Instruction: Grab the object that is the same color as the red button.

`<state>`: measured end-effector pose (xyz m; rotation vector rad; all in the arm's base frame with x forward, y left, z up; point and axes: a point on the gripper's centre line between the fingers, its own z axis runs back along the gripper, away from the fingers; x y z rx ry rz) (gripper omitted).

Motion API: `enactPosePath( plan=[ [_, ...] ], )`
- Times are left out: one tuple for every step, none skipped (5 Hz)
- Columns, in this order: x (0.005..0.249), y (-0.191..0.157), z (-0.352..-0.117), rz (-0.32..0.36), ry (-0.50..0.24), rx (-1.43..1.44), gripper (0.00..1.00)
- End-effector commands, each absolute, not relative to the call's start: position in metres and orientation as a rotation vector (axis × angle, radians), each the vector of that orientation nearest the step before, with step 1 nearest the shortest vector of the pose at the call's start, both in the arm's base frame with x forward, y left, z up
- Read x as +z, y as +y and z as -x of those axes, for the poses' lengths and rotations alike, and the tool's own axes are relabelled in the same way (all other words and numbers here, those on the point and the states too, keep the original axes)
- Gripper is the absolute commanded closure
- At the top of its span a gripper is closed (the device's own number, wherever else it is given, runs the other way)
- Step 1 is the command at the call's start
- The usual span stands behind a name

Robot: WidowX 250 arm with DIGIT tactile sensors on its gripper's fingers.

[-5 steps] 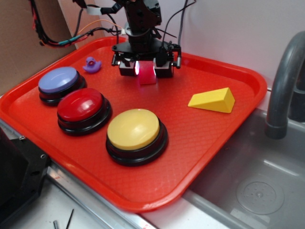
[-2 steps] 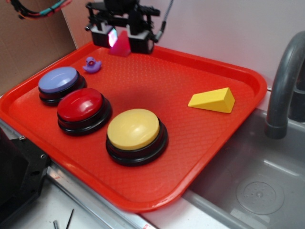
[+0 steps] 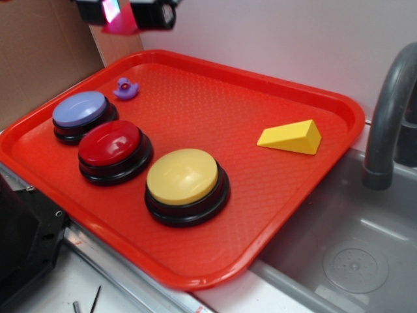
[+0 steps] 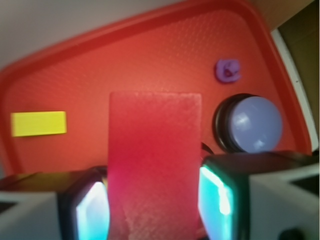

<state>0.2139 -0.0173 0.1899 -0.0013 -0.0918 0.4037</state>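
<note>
My gripper (image 3: 120, 14) is at the top left of the exterior view, high above the tray's far left corner, shut on the small red wedge block (image 3: 118, 23). In the wrist view the red wedge (image 4: 155, 160) fills the middle, clamped between the two glowing fingers (image 4: 95, 207), and my gripper (image 4: 155, 202) holds it well above the tray. The red button (image 3: 111, 145) sits on the tray's left side between the lavender-blue button (image 3: 81, 109) and the yellow button (image 3: 184, 177). The red button is out of the wrist view.
The large red tray (image 3: 273, 195) holds a yellow wedge (image 3: 292, 137) at the right and a small purple duck (image 3: 125, 89) at the far left. A grey faucet (image 3: 388, 124) and sink (image 3: 352, 261) are to the right. Cardboard stands behind left.
My gripper has risen from the tray's back middle and moved up and to the left, carrying the red wedge with it. Everything else on the tray has stayed put.
</note>
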Motion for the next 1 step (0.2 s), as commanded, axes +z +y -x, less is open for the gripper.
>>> enactPosePath(
  plan=[
    [0.2138,0.0015,-0.2184,0.007,-0.19,0.452,1.0]
  ],
)
